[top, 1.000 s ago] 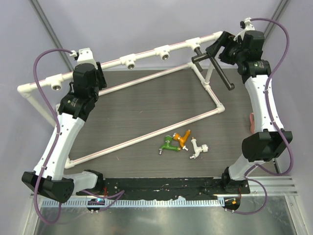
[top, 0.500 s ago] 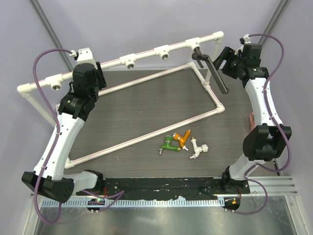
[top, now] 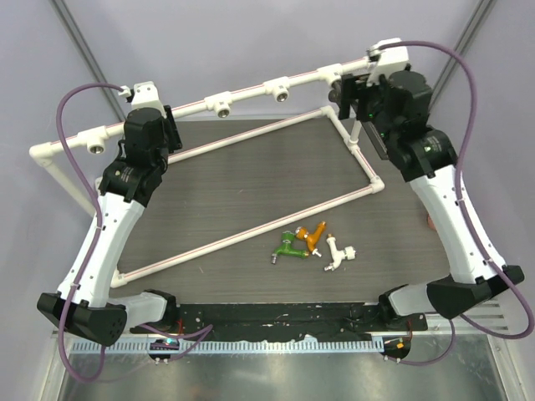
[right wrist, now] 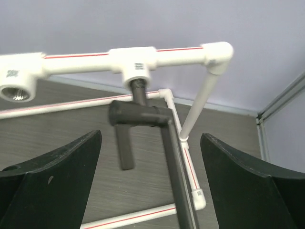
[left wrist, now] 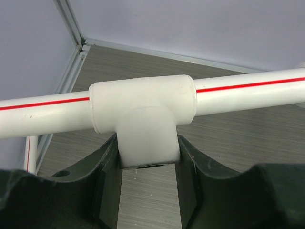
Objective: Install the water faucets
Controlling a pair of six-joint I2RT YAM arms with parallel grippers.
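The black faucet (right wrist: 138, 117) hangs from a tee (right wrist: 136, 59) at the right end of the white pipe frame (top: 251, 93). Its threaded stem sits in the socket and its long tube (right wrist: 178, 181) slants down toward me. My right gripper (right wrist: 151, 138) is open just in front of it, with a finger on each side and neither touching. The green (top: 288, 246), orange (top: 315, 236) and white (top: 337, 253) faucets lie together on the table near the front. My left gripper (left wrist: 147, 157) is shut on the stub of a tee (left wrist: 143, 112) at the frame's left end.
The top rail carries open tee sockets (top: 221, 107), (top: 277, 90) and one at the far left (top: 96, 148). The frame's lower pipes (top: 251, 230) run across the dark table. A thin white post (right wrist: 200, 105) stands just right of the black faucet.
My right gripper drew back to the right from the black faucet, then swung back over it with the wrist turned and the jaws wider. The left arm has not moved.
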